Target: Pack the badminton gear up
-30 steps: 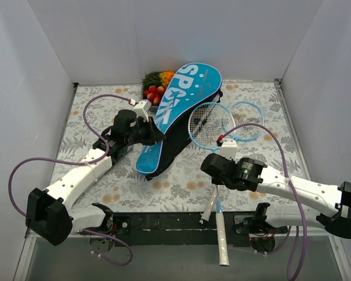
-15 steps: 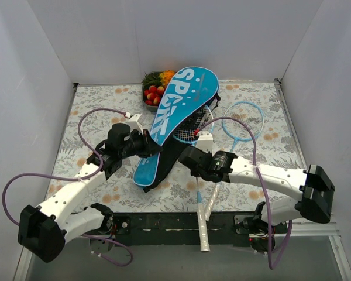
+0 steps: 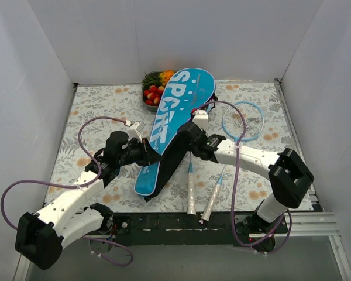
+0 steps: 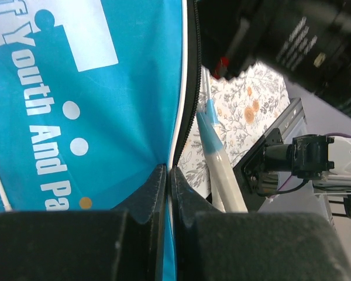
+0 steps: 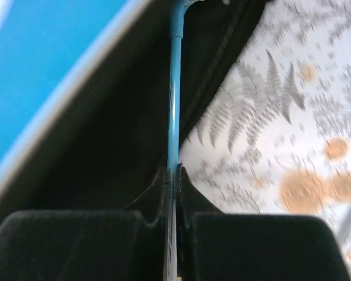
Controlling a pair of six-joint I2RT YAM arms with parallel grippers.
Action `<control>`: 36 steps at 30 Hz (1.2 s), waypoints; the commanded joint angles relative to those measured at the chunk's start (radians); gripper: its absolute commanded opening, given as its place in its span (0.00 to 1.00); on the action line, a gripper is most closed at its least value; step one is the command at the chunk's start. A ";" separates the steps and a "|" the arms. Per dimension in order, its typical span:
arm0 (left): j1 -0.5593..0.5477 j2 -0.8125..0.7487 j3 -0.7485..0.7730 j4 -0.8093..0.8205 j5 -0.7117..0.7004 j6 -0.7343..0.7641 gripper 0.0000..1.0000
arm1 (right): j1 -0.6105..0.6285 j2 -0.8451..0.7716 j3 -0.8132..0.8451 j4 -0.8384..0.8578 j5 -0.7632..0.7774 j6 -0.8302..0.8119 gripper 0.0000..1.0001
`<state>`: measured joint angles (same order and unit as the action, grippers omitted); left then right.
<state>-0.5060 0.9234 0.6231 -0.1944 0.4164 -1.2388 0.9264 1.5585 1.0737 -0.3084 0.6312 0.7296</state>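
Progress: early; 1st racket [image 3: 190,171] is partly fed into the bag [image 3: 174,111], nothing is fully packed.
Done: bag mouth is held open along the zip edge; 1st racket's head is hidden under the lifted flap.
Left: rest of 1st racket to be slid in, 2nd racket [image 3: 243,120] to be picked up and bagged, bag to be zipped (est.).
Shuttle tube: not seen in any view; status can't be told.
L gripper [image 3: 151,156]: clenched on the bag's blue flap edge, as shown by the wrist view.
R gripper [image 3: 190,133]: clamped on the thin blue shaft of 1st racket, right at the bag opening.
Bag pos.: mid-table [image 3: 93,117], wide end touching or just beside the fruit tray [image 3: 147,96].
Bag axis: diagonal; wide end far-right, narrow end near-left.
1st racket axis: approx. near-far; head twd far side inside the bag, white handle twd the near edge.
2nd racket pos.: flat on the table, right of the bag, untouched.
2nd racket axis: diagonal; head far-right, handle near, ending just beside 1st racket's handle.
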 commanded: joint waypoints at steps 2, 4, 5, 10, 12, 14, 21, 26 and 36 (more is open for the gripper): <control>-0.003 0.097 0.072 0.041 0.085 0.012 0.00 | -0.046 0.106 0.129 0.302 0.016 -0.125 0.01; -0.002 0.117 0.084 0.059 0.111 0.009 0.00 | -0.058 0.147 0.140 0.425 0.010 -0.154 0.01; -0.003 0.132 0.093 0.064 0.120 0.006 0.00 | -0.064 0.162 0.149 0.455 0.009 -0.163 0.01; -0.002 0.158 0.101 0.096 0.185 -0.020 0.00 | -0.119 0.297 0.244 0.538 -0.039 -0.162 0.01; -0.002 0.163 0.096 0.136 0.214 -0.042 0.00 | -0.135 0.331 0.264 0.569 -0.065 -0.162 0.01; -0.002 0.170 0.101 0.150 0.236 -0.059 0.00 | -0.143 0.368 0.287 0.598 -0.106 -0.168 0.01; -0.003 0.218 0.127 0.144 0.222 -0.024 0.00 | -0.167 0.335 0.241 0.575 -0.217 -0.182 0.38; -0.002 0.230 0.090 0.156 0.190 -0.008 0.00 | -0.169 0.186 0.138 0.485 -0.254 -0.197 0.55; -0.003 0.256 0.084 0.162 0.136 0.019 0.00 | -0.169 -0.150 -0.176 0.242 -0.418 -0.157 0.58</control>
<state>-0.5072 1.1767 0.7044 -0.0669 0.5804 -1.2480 0.7540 1.5219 1.0256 0.0265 0.3191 0.5499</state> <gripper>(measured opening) 0.023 0.585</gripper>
